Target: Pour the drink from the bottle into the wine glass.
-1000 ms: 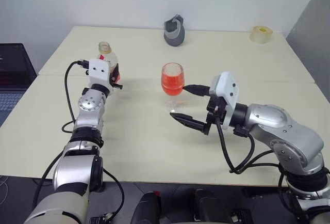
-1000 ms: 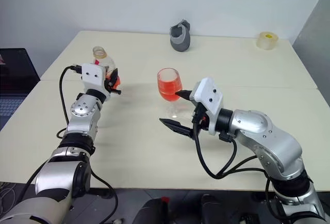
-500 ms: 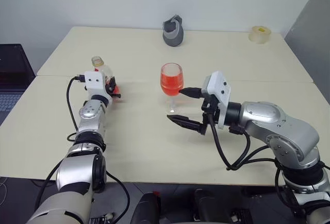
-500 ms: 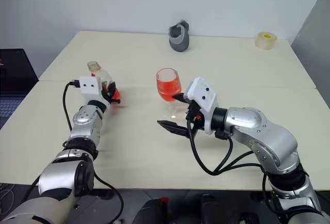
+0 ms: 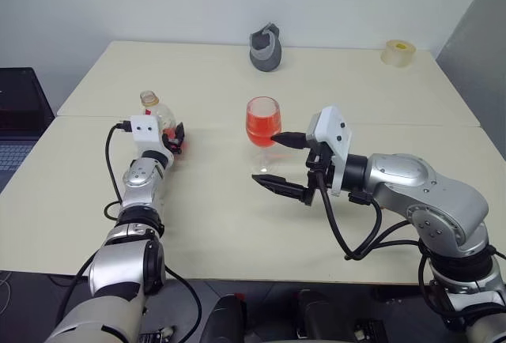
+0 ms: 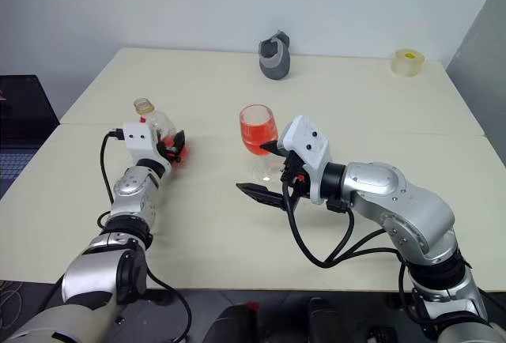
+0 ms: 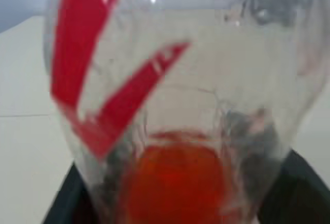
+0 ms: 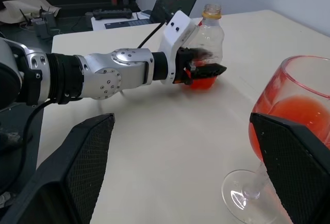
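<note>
1. The right end effector point(image 5: 278, 163) hangs well above the bench point(image 5: 213, 224) in front of the robot, its two black fingers spread wide apart; one finger point(image 5: 281, 187) is high over the bench and the other point(image 5: 286, 139) points at the bowl of the glass.
2. The glass point(image 5: 263, 131) stands upright just past that end effector, near the middle of the bench, its bowl mostly full of red drink point(image 5: 263, 129). In the right wrist view its foot point(image 8: 252, 201) rests on the bench between the two fingers, with no finger touching it.
3. To the left, well apart from the glass, the left end effector point(image 5: 174, 139) reaches forward, level, with its fingers on either side of the base of the bottle point(image 5: 156, 114). I cannot tell whether they press on it or stand slightly apart from it.
4. The bottle stands upright on the bench, uncapped, with a little red drink left at its bottom point(image 8: 202, 81).
5. Farther back sit a grey cup-like object point(image 5: 266, 47) and, at the far right corner, a tape roll point(image 5: 398, 52).
6. A laptop point(image 5: 20, 114) sits off the left edge.
</note>
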### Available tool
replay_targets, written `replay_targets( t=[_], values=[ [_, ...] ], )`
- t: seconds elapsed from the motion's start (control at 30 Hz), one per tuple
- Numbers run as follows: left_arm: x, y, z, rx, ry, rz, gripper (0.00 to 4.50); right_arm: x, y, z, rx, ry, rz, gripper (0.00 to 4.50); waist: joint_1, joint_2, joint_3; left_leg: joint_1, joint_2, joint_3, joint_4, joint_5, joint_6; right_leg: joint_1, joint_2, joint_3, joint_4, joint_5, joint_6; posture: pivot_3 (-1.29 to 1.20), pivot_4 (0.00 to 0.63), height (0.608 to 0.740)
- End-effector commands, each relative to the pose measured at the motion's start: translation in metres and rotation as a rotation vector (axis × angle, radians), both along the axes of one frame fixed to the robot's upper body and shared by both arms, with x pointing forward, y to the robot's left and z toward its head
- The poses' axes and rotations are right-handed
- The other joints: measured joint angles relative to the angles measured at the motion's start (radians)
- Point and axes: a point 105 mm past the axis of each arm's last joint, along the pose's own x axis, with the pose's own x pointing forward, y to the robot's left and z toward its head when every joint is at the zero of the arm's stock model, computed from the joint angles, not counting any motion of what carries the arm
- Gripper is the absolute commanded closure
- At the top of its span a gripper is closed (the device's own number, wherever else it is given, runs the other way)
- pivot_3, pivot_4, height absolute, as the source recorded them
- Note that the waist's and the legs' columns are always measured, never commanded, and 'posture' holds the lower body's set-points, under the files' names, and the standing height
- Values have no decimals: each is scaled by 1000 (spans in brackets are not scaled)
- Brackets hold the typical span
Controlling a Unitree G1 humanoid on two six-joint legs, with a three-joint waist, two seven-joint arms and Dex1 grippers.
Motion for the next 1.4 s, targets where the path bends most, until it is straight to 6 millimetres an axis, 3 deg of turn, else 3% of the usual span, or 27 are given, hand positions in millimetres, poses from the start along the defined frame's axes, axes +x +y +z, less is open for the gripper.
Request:
replay_targets(
  t=[0.03,0.97,1.4],
  values=[
    [-2,0,5,-17,-31,-2,157,-6,0,14,33,-55,15,0,0,0,0,0,0,0,0,0,0,0,0,0,0,0,0,0,150,740],
    [-16,3,13,20,-73,-14,43,-17,-6,8,62,-20,48,0,0,0,0,0,0,-2,0,0,0,1,0,1,-1,0,0,0,150,740],
    [-56,13,29,127,-103,-37,43,-14,-16,4,127,18,-44,0,0,0,0,0,1,-3,-1,0,0,2,0,1,-2,0,0,0,150,740]
  ],
)
